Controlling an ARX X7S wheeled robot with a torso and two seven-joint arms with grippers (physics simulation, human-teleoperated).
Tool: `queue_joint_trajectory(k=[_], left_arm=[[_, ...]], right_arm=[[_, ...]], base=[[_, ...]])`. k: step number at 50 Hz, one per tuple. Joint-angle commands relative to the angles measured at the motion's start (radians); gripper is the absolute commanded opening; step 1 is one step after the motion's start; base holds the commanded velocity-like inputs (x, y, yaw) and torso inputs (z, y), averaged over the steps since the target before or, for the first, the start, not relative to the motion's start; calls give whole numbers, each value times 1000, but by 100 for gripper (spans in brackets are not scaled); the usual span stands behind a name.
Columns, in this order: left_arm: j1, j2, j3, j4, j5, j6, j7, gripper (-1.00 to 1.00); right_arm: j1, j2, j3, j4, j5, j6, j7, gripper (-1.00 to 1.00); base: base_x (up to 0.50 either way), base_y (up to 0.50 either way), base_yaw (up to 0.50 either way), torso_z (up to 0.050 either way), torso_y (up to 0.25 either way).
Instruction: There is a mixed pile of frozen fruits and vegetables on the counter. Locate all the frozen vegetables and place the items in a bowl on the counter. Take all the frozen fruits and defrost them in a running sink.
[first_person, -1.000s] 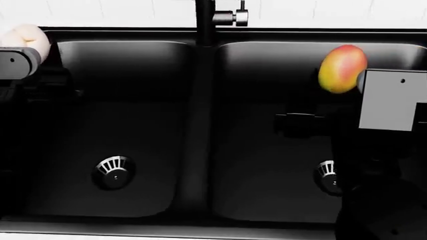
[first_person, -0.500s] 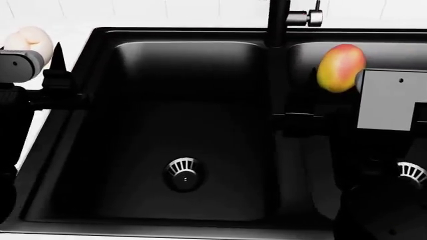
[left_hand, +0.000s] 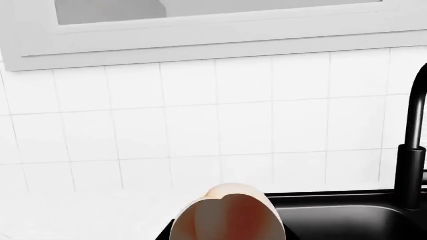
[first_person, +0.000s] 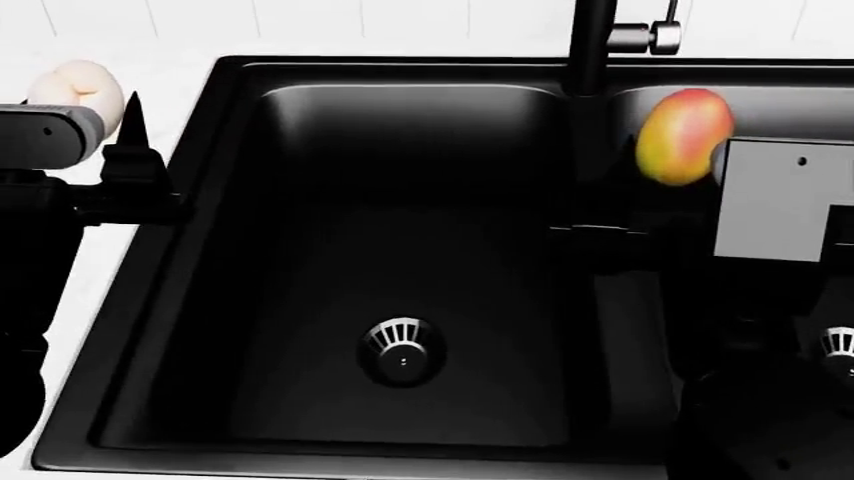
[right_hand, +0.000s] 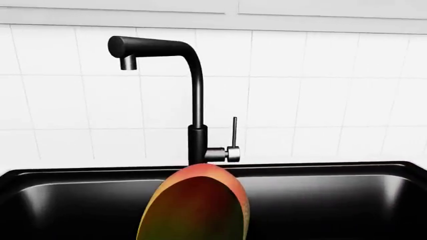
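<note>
Head view looks down into the glossy black double-basin sink (first_person: 200, 300), whose left basin fills most of the picture, a round silver drain strainer (first_person: 402, 350) sitting in its floor. A second strainer (first_person: 838, 345) peeks out at the right edge, in the other basin. The tall black faucet (first_person: 594, 45) rises from the back rim on the divider between the basins, its thin lever (first_person: 663, 35) sticking out beside it.

The right pincer (first_person: 654, 185) hangs over the right basin, clamped on a small egg-shaped mango, yellow-green blushing to red-orange (first_person: 683, 136). The fruit is held above the basin, just to the right of the faucet column and near the back wall. A pale grey square plate (first_person: 781, 200) on that arm hides much of the basin beneath it. From the right wrist view the mango (right_hand: 195, 205) sits straight ahead, with the faucet (right_hand: 195, 100) standing directly behind it against white wall tiles (right_hand: 320, 100).

The left pincer (first_person: 100, 115) is over the white stone table (first_person: 160, 75) at the sink's left rim, closed on a pale cream, rounded fruit with a cleft (first_person: 78, 88). In the left wrist view that fruit (left_hand: 228, 215) shows a reddish flush, with the sink's corner and the faucet base (left_hand: 410, 170) off to one side.
</note>
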Motion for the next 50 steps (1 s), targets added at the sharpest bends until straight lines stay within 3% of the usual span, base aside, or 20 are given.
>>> queue_joint_trajectory(k=[1, 13, 32, 50], left_arm=[[6, 11, -8, -16, -14, 24, 2, -100], [-4, 13, -7, -9, -19, 9, -7, -100], [-3, 14, -2, -13, -22, 9, -7, -100], [-20, 40, 33, -34, -44, -4, 39, -100]], right_arm=[[14, 2, 5, -15, -15, 22, 3, -100], [14, 3, 8, -24, -17, 23, 14, -100], [14, -3, 4, -7, -21, 24, 5, -100], [10, -4, 7, -4, -20, 22, 3, -100]], base=[[0, 0, 0, 0, 10], [46, 0, 0, 0, 0], [341, 0, 0, 0, 1], [5, 0, 0, 0, 1]])
